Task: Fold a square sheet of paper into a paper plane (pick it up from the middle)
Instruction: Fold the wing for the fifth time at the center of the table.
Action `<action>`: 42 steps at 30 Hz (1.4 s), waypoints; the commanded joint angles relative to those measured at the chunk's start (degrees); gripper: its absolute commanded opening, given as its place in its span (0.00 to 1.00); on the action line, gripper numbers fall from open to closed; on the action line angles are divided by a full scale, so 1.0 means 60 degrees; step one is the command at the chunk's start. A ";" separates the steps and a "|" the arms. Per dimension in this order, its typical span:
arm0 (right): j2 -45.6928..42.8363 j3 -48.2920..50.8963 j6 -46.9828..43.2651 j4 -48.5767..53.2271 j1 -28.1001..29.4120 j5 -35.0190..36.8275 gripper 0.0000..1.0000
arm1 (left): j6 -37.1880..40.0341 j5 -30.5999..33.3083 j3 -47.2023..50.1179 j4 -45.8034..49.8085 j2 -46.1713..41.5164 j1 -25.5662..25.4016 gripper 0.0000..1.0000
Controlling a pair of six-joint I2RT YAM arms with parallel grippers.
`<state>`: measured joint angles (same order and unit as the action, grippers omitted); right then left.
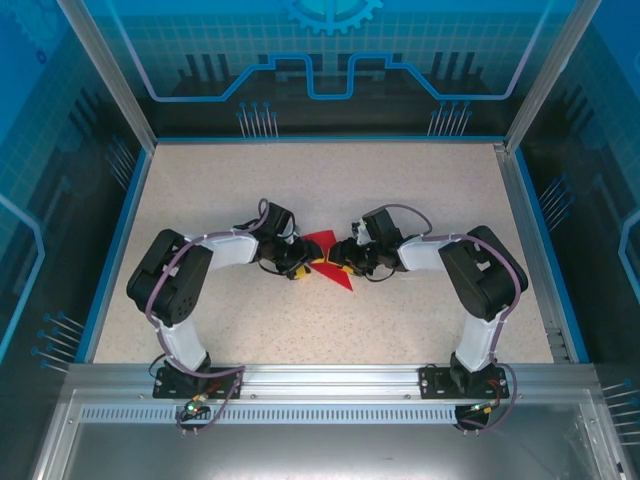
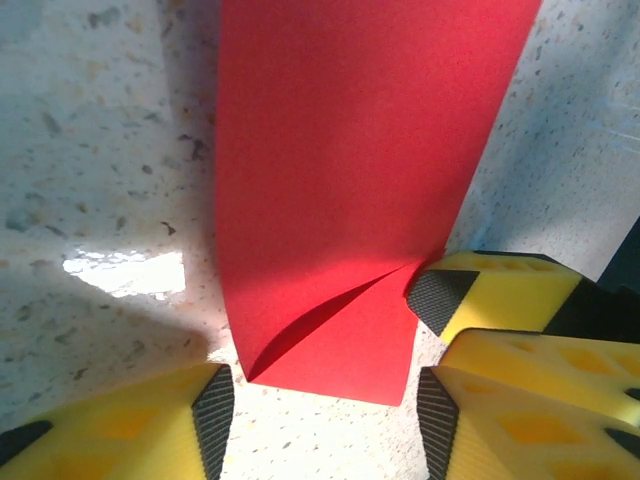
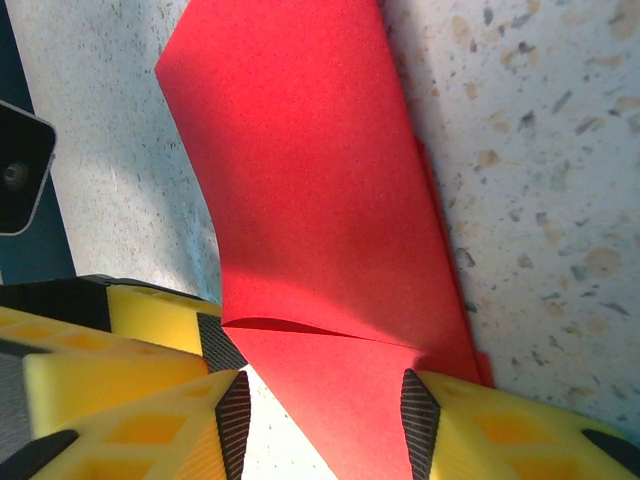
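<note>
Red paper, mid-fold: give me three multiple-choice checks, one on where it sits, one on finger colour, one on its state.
1. Where is the red paper?
A) far left corner
B) middle of the table, between the left gripper and right gripper
C) held up in the air

2. What colour are the fingers?
A) yellow
B) white
C) blue

3. The paper is:
A) crumpled into a ball
B) one flat unfolded sheet
C) folded, with layers overlapping

Answers: B, the top view shows it between both arms' tips. A, both wrist views show yellow fingers. C, a flap edge crosses it in both wrist views.
</note>
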<state>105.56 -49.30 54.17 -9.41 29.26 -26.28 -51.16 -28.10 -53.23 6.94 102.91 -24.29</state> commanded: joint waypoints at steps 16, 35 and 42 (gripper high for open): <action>-0.0248 0.0469 -0.2279 0.0616 -0.0174 0.0969 0.54 | 0.0089 -0.0232 -0.0575 -0.0454 0.0440 -0.0192 0.11; -0.3525 0.2591 -0.8282 -0.1652 0.2079 0.5158 0.59 | -0.0031 0.0271 -0.1339 0.1077 0.0067 -0.0543 0.04; -0.2964 0.3236 -1.0123 -0.3323 0.3245 0.6797 0.58 | -0.0036 0.0284 -0.1424 0.1243 0.0034 -0.0565 0.04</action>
<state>85.95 -30.59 0.47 -22.17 46.68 8.08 -51.09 -26.76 -59.99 11.81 104.62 -27.18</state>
